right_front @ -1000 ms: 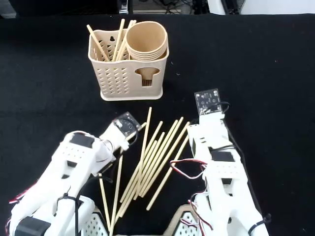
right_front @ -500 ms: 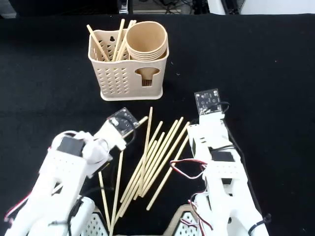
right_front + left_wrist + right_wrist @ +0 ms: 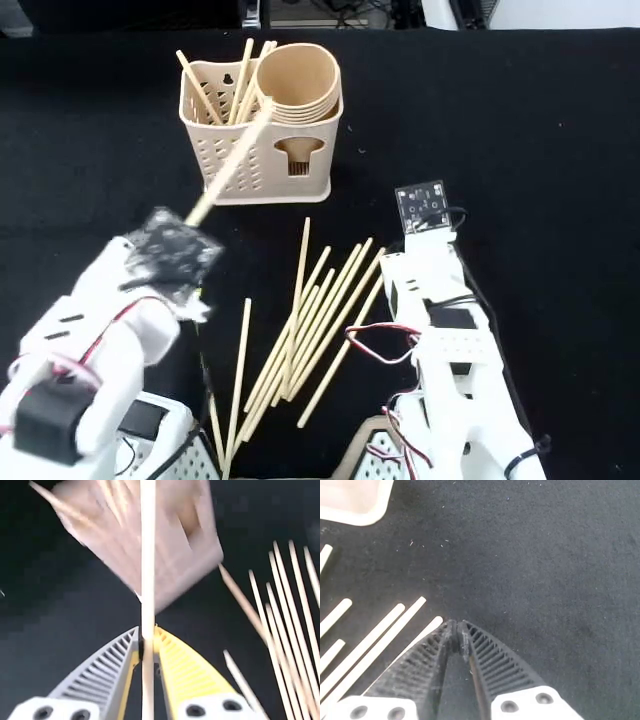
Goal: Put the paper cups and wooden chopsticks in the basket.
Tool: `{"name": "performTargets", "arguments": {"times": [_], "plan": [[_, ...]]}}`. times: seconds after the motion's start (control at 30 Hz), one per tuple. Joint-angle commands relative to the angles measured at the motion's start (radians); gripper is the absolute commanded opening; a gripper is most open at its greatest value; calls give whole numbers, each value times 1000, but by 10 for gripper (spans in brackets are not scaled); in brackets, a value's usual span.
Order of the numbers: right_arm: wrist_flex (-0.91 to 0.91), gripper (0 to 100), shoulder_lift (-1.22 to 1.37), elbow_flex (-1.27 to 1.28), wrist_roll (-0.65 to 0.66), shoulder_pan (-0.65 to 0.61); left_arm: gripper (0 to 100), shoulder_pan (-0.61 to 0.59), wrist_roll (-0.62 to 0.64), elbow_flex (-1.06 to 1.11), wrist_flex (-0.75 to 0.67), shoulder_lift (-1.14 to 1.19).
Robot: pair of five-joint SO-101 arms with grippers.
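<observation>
A beige basket (image 3: 255,160) stands at the back of the black table, holding stacked paper cups (image 3: 297,82) and a few chopsticks (image 3: 240,82). My left gripper (image 3: 147,645) is shut on one wooden chopstick (image 3: 147,570), raised off the table. In the high view that chopstick (image 3: 228,165) slants up toward the basket's front from the left arm (image 3: 160,262). Several loose chopsticks (image 3: 300,325) lie fanned on the cloth between the arms. My right gripper (image 3: 456,634) rests shut and empty on the cloth beside chopstick ends (image 3: 395,625).
The right arm (image 3: 435,310) lies along the table's right side, right of the chopstick pile. Black cloth spreads bare to the right of the basket and at the far left. The basket's corner (image 3: 355,500) shows in the right wrist view.
The left arm has lifted and swung left and up with one chopstick, whose tip now points at the basket. The right arm has not moved.
</observation>
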Motion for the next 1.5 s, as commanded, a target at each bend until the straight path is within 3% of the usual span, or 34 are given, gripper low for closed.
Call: {"name": "performTargets", "arguments": {"times": [0.0,0.27,0.5,0.77,1.03,1.3,1.47], "plan": [[-20,25,-21,-2,0,-11,30,-8,94,-31,-325,23],[-20,25,-21,-2,0,-11,30,-10,253,102,-1094,258],[-21,25,-21,-2,0,-11,30,-8,301,85,-1491,494],[-21,25,-21,-2,0,-11,30,-13,302,-22,-1550,812],[-23,25,-21,-2,0,-11,32,-77,305,-22,-1544,956],[-23,25,-21,-2,0,-11,143,-116,545,13,-1539,962],[-23,25,-21,-4,0,-11,145,-140,578,-45,-1393,962]]}}
